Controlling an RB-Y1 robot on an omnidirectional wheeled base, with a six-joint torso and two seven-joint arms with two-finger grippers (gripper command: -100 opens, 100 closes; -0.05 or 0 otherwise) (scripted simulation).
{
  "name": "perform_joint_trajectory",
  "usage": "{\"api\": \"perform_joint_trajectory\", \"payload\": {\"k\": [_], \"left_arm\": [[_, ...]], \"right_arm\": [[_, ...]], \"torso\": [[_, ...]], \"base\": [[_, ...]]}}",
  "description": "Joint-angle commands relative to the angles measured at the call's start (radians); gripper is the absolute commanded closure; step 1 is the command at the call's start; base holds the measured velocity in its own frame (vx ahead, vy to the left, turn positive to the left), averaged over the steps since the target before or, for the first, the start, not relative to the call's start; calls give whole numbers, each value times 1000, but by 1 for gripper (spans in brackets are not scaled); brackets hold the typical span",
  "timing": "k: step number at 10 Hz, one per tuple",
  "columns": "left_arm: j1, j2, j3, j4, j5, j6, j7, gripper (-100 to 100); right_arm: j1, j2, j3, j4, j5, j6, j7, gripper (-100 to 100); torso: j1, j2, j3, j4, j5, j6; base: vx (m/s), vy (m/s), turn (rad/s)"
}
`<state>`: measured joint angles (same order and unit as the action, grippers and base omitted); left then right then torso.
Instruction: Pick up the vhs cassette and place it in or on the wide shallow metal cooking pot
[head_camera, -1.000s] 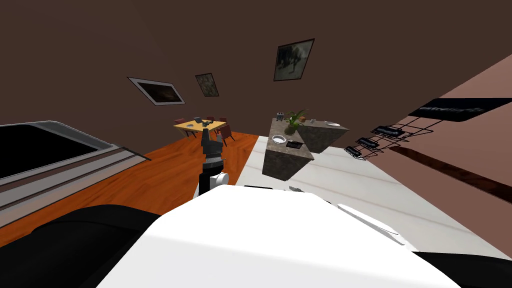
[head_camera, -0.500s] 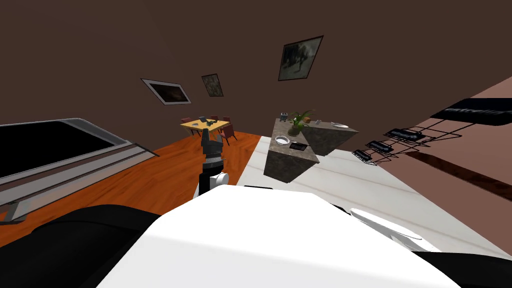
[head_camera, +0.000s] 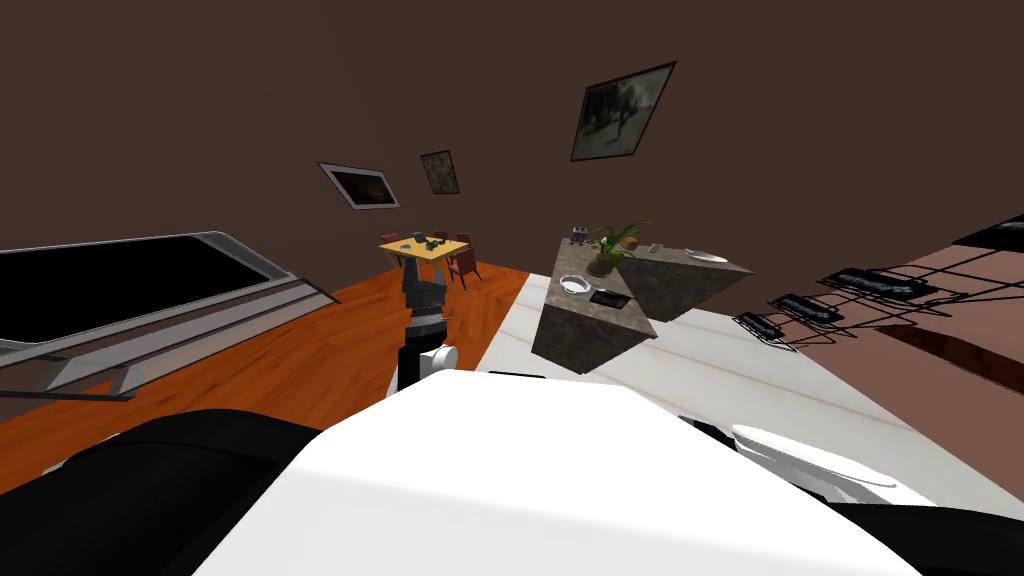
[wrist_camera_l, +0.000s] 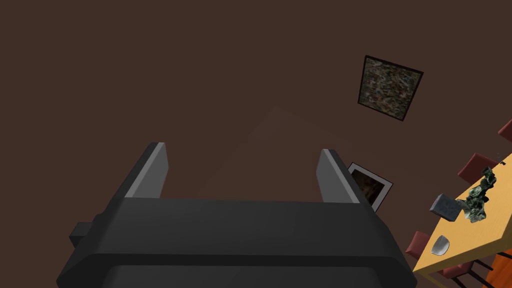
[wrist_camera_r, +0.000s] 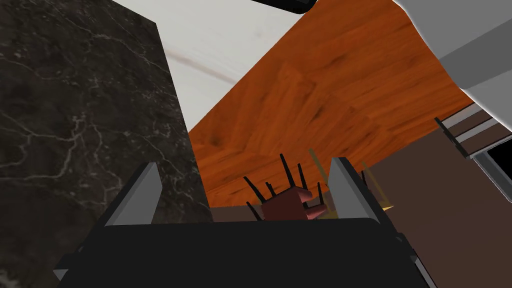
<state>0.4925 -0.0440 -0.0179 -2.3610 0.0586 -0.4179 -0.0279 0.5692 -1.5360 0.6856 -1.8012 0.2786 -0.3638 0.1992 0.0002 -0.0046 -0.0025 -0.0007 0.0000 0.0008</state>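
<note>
A dark brown wall (head_camera: 300, 80) rises across the far side of the room I am watching. Below it lies an orange wooden floor (head_camera: 300, 350), which meets a pale white floor (head_camera: 700, 360) on my right. On the white floor, well ahead of me, stands an angled dark marble counter (head_camera: 590, 335). Farther off on the wood is a yellow dining table (head_camera: 440, 251) with red chairs around it.

My left gripper (wrist_camera_l: 242, 152) is raised toward the wall, its two fingers standing wide apart with nothing between them. My right gripper (wrist_camera_r: 245, 170) is spread the same way and empty, with the counter's marble side close beside it.

On the counter top a leafy plant (head_camera: 612, 245) stands near the corner. Nearer to me sits the shallow round pot (head_camera: 565, 284), pale-rimmed. The cassette (head_camera: 610, 298), a flat black rectangle, lies just beside the pot, far from both grippers.
</note>
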Motion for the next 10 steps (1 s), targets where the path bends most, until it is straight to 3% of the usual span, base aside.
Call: {"api": "perform_joint_trajectory", "payload": {"k": [1,2,3,4,7,10], "left_arm": [[0,0,0,0,0,0,0,0],[0,0,0,0,0,0,0,0],[0,0,0,0,0,0,0,0],[0,0,0,0,0,0,0,0],[0,0,0,0,0,0,0,0],[0,0,0,0,0,0,0,0]], "right_arm": [[1,-35,6,8,3,1,7,-100],[7,-79,33,40,1,3,30,-100],[7,-114,33,40,1,3,30,-100],[7,-114,33,40,1,3,30,-100],[21,-229,81,100,-5,7,75,-100],[28,-333,103,129,-12,9,96,-100]], "torso": [[0,0,0,0,0,0],[-1,1,1,0,0,0],[0,0,0,0,0,-1],[-1,0,0,0,0,0],[0,-1,-1,0,0,0],[0,-4,-2,-1,0,-1]], "base": [[21,4,-17],[47,14,257],[55,7,121],[27,6,-30],[68,16,216],[91,10,135]]}}
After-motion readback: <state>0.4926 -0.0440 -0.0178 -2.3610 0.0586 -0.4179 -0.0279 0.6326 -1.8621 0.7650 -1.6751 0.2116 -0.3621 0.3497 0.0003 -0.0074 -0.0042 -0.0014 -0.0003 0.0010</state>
